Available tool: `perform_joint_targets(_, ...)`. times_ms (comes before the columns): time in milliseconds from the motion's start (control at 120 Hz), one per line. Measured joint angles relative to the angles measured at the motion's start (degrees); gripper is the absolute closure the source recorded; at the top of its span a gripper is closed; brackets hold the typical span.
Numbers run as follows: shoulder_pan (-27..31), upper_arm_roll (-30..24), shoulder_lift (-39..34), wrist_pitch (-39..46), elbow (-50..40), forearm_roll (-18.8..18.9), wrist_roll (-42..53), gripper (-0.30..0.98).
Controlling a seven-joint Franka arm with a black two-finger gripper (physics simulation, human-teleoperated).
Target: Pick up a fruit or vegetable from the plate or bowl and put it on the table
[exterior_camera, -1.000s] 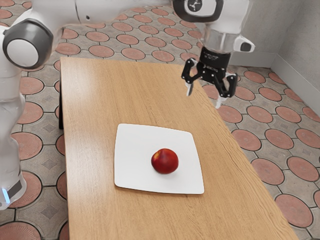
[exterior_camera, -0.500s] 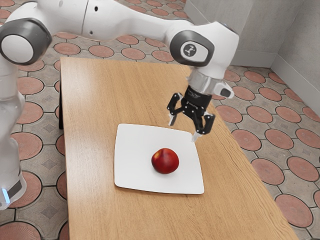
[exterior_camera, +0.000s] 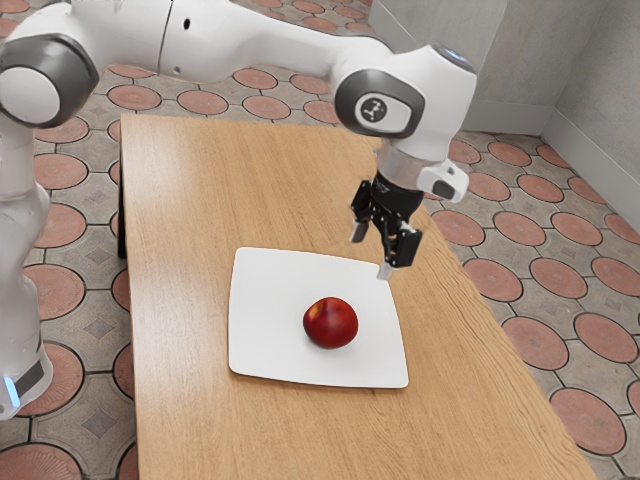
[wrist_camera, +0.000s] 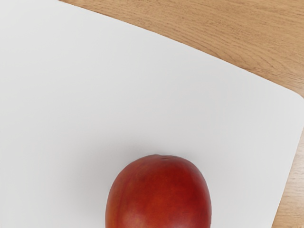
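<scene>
Hovering near red fruit [exterior_camera: 330, 323], gripper [exterior_camera: 371, 252] spread, empty, height hard to judge; fruit on plate [exterior_camera: 262, 320]; grasp, lift, set-down on table [exterior_camera: 190, 210] undone.

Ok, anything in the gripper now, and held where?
Nothing held: the gripper is open above the plate, and the red fruit rests on it.

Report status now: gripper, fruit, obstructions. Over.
Gripper open, empty, raised above the plate. Red fruit resting on plate, not yet gripped. No obstruction seen between gripper and fruit.
</scene>
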Motion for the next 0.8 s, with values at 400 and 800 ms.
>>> perform_joint_targets(400,-1.2,-0.6,2.4,1.8,-4.9,-0.6,20.0,0.0)
perform_joint_targets(800,-1.7,-0.6,-0.3,5.7,-11.6,-3.4,30.0,0.0)
